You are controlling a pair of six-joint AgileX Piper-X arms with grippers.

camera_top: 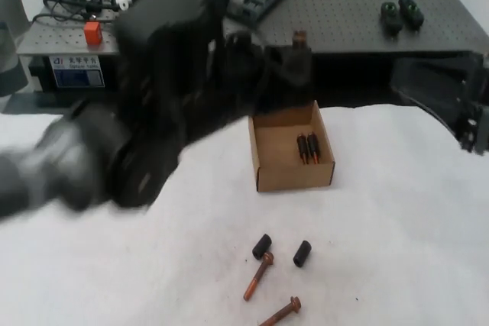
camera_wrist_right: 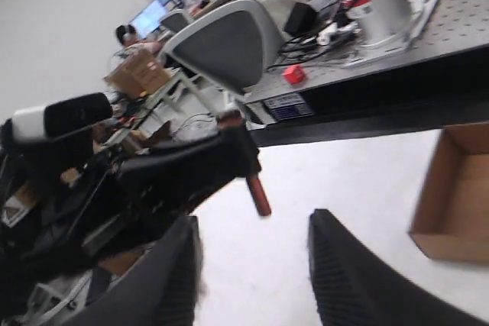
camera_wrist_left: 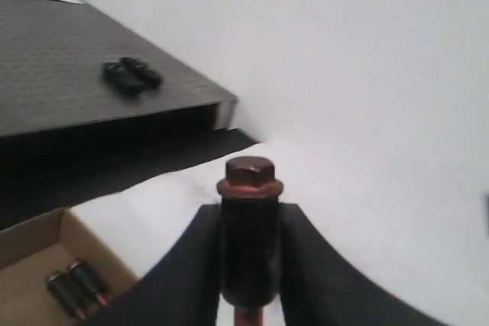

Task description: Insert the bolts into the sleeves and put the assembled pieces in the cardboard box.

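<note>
One white cloth-covered surface [camera_top: 397, 211] carries one open cardboard box [camera_top: 294, 177] holding two sleeved bolts [camera_top: 308, 148]. Near the box, the left end effector [camera_wrist_left: 250, 261] clamps a third sleeved bolt [camera_wrist_left: 250, 181], its copper hex head showing. The right end effector [camera_wrist_right: 252, 250] gapes, released. Two black cylindrical sleeves [camera_top: 262, 246] [camera_top: 302, 253] and two copper bolts [camera_top: 259, 275] [camera_top: 280, 312] lie loose.

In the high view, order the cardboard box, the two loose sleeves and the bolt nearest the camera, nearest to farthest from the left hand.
1. Cardboard box, close by the left hand.
2. Loose sleeves, mid-cloth.
3. Bolt, nearest the camera.
</note>
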